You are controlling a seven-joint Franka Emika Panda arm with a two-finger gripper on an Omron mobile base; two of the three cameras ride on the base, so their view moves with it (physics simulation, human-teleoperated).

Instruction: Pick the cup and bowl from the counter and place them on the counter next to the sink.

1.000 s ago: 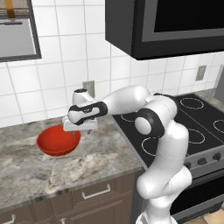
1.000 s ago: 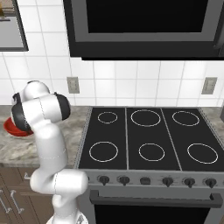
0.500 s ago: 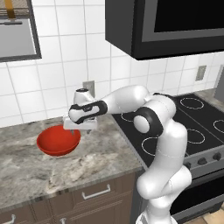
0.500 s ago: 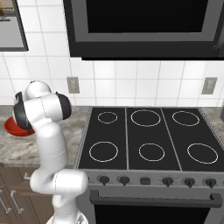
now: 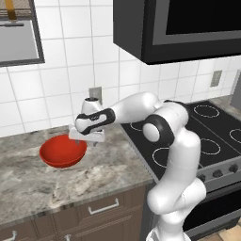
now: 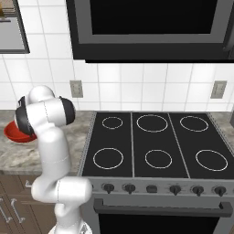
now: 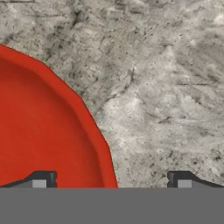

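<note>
Two spread fingertips straddle the red bowl's [image 7: 43, 131] rim at the hand view's bottom, ready to pinch its wall; the gripper [image 5: 87, 140] hovers over that bowl [image 5: 62, 151] mid-left in the left base view, while the right base view shows it [image 6: 16, 133] on the counter [image 6: 13, 155] at left edge.

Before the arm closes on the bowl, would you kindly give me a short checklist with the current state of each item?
1. Gripper open: ok, the jaws stand wide apart.
2. Jaws astride the bowl rim: ok, in the hand view one fingertip sits over the red inside and the other over bare counter.
3. Bowl upright on the counter: ok.
4. Fingers low enough to catch the rim: cannot tell.
5. Bowl free of contents: ok for the parts that show; the rest is hidden by the hand.
6. Stovetop edge well away from the bowl: ok.
</note>
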